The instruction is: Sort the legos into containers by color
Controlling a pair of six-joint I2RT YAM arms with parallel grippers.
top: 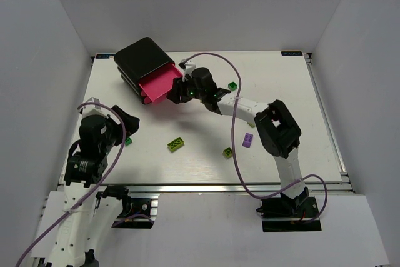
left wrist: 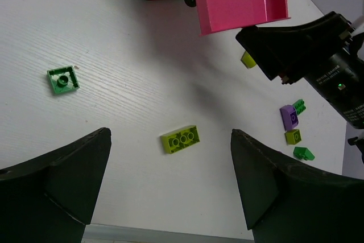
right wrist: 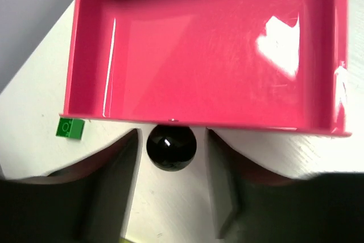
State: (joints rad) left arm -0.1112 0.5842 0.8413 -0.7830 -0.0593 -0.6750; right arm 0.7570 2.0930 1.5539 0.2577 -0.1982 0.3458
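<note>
Since the right gripper point(top: 182, 90), upper centre, stands half-open round the knob point(right wrist: 171, 145) w/o pinching it, jaws may slip off & leave the empty drawer point(top: 156, 85) skewed; legos point(top: 175, 144) lie scattered mid-frame.

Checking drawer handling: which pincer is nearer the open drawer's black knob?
Right. The right pincer straddles the knob; the left pincer hangs well away at the table's left side.

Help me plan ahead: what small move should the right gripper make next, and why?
Probably back the right gripper off the black knob: its jaws stand apart beside it, the pink drawer is already out and empty, and the lime brick lies unsorted.
</note>
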